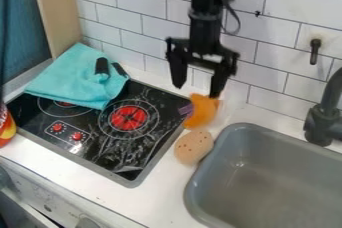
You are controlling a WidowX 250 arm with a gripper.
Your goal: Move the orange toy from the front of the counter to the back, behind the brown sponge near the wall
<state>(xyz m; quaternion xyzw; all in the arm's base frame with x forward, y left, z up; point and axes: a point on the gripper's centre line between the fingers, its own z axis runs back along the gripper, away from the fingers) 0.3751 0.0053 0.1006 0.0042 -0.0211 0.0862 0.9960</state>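
You have 1 gripper [198, 90], fingers spread wide, by 1 orange item [202, 112]; also 1 dotted tan oval [194, 147], 1 teal cloth [77, 78]. The orange item has a purple side.

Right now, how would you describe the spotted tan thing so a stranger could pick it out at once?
Start at the grey sink, right of the black stove. On the white counter between them, by the sink's upper left corner, lies a rounded tan thing. Small dark spots mark it, unlike the orange thing just above it.
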